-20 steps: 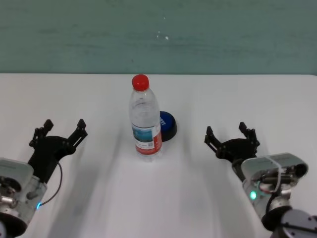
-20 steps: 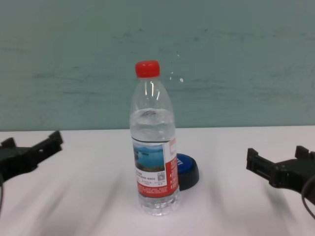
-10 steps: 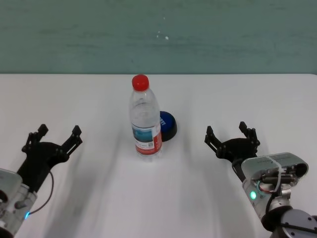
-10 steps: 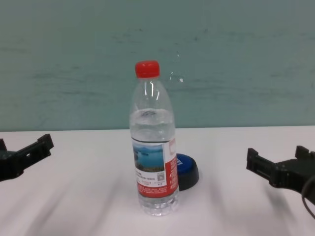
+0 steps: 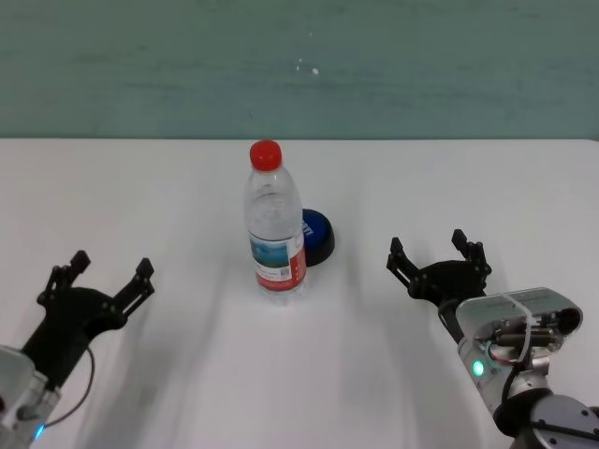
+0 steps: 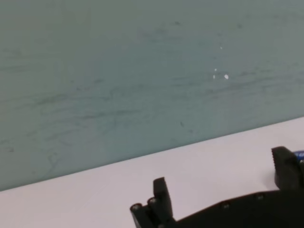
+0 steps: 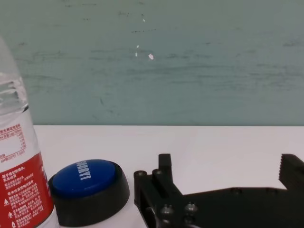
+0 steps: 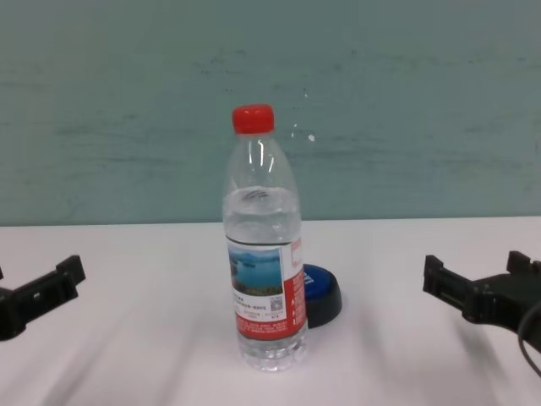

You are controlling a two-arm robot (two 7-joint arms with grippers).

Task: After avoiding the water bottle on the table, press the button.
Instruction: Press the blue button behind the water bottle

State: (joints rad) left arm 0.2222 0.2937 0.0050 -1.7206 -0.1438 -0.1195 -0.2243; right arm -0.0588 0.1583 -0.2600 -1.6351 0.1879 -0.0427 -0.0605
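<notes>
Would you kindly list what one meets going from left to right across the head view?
Left gripper → tall clear plastic water bottle with red cap → low round blue button on black base → right gripper.

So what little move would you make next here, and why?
Probably slide the right hand toward the button from its own side. The water bottle stands upright in front of the button and hides its left part, while the right side lies open. The left hand sits far off, open.
</notes>
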